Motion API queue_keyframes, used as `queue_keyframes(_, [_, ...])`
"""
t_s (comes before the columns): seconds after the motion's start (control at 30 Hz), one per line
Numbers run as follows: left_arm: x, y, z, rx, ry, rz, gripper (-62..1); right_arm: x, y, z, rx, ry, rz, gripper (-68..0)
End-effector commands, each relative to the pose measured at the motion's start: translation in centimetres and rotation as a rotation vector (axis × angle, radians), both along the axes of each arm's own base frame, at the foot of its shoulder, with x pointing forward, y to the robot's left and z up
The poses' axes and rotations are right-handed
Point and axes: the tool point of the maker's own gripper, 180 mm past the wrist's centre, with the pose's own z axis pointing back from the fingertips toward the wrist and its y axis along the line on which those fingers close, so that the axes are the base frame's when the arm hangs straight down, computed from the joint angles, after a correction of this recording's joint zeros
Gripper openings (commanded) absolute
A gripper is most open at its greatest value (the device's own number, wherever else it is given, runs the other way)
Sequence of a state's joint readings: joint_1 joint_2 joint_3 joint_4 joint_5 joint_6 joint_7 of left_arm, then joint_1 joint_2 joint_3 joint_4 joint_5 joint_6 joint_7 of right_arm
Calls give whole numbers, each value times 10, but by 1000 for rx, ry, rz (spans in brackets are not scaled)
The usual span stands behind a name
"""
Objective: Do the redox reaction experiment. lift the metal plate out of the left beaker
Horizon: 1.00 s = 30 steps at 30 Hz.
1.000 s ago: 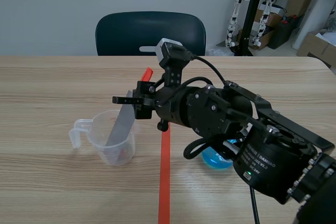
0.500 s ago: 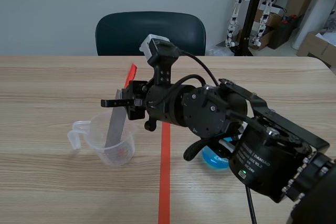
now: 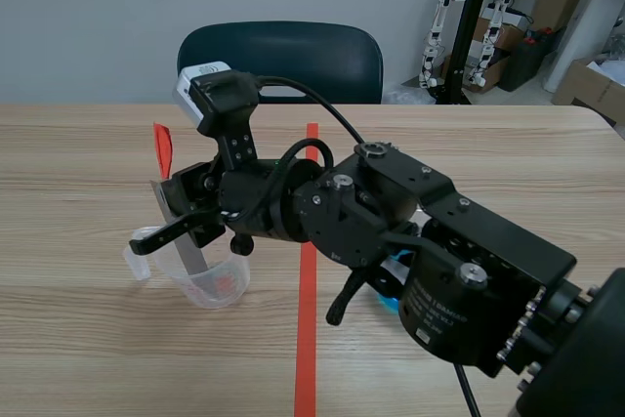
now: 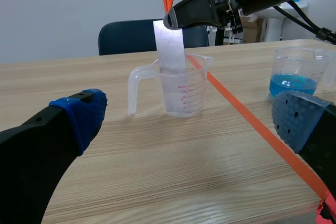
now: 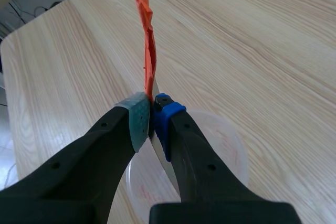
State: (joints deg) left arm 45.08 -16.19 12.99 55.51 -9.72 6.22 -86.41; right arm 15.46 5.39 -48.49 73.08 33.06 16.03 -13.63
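A clear measuring beaker (image 3: pixel 210 280) stands left of the tape line. A grey metal plate (image 3: pixel 179 227) with an orange tag (image 3: pixel 161 148) on top leans to the left in it, its lower end still below the rim. My right gripper (image 3: pixel 190 214) reaches across from the right and is shut on the plate's upper part. In the right wrist view the gripper (image 5: pixel 152 111) pinches the plate just under the orange tag (image 5: pixel 148 51), with the beaker (image 5: pixel 220 150) beneath. My left gripper (image 4: pixel 191 111) is open, facing the beaker (image 4: pixel 181 85) and plate (image 4: pixel 170 45) from a distance.
A second beaker with blue liquid (image 4: pixel 296 72) stands right of the orange tape line (image 4: pixel 252 119), mostly hidden behind the right arm in the scene view. A dark chair (image 3: pixel 278 61) stands behind the table's far edge.
The right gripper has swung left with the plate in it. The plate has gone from leaning right to leaning left, and its tag now sits above the beaker's left side.
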Motion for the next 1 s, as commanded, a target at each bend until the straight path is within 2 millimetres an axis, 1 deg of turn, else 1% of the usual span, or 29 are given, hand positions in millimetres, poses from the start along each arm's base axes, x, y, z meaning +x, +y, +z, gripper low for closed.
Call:
queue_keyframes(0.0, [-2, 0, 11, -14, -52, 5, 14, -8, -2, -9, -49, -2, 45, -669])
queue_keyframes(0.27, [-2, 0, 11, -14, -52, 5, 14, -8, 2, 10, -44, -72, 63, -669])
queue_keyframes(0.6, [-2, 0, 11, -14, -52, 5, 14, -15, 11, 52, -14, -168, 100, -669])
queue_keyframes(0.83, [-2, 0, 11, -14, -52, 5, 14, -17, 10, 82, -12, -267, 117, -669])
queue_keyframes(0.97, [-2, 0, 11, -14, -52, 5, 14, -15, 6, 96, -16, -314, 122, -669])
